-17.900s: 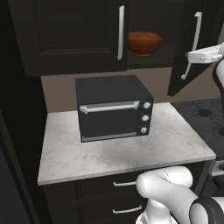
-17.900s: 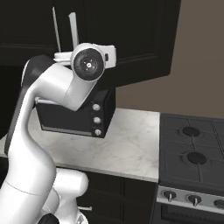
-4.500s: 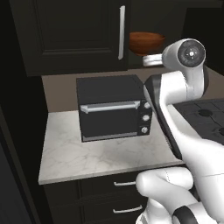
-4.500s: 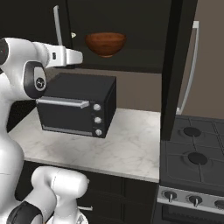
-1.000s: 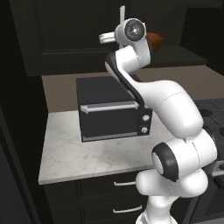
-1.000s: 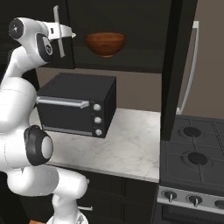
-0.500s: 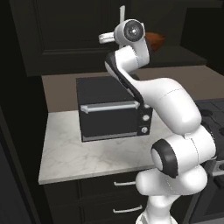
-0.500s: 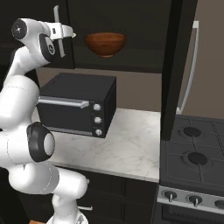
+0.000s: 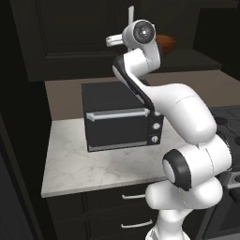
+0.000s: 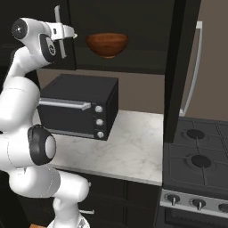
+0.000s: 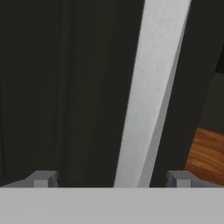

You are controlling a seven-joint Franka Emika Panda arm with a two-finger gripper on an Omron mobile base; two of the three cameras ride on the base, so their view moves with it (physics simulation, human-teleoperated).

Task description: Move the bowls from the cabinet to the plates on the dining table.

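A glossy reddish-brown bowl [image 10: 107,44] sits on the shelf of the dark cabinet [image 10: 133,22], whose right door [image 10: 174,67] stands swung open. In the left base view the bowl [image 9: 168,43] peeks out behind my wrist. My gripper [image 10: 61,33] is raised to the left door's long silver handle [image 10: 58,20]. In the hand view that handle [image 11: 153,87] runs up between my two spread fingertips [image 11: 41,178], so the gripper [image 11: 110,180] is open around it without clamping. The bowl [image 11: 208,157] shows at the right edge there. The dining table and plates are out of view.
A black toaster oven [image 10: 80,109] stands on the small marble counter [image 10: 133,151] under the cabinet. A dark stove [image 10: 196,164] adjoins the counter on the right. Drawers with short handles [image 9: 133,197] sit below. The open door's handle [image 10: 196,67] hangs over the stove side.
The hand has edged slightly closer to the left door's handle. The bowl and left door have not moved, but the right door has swung further open.
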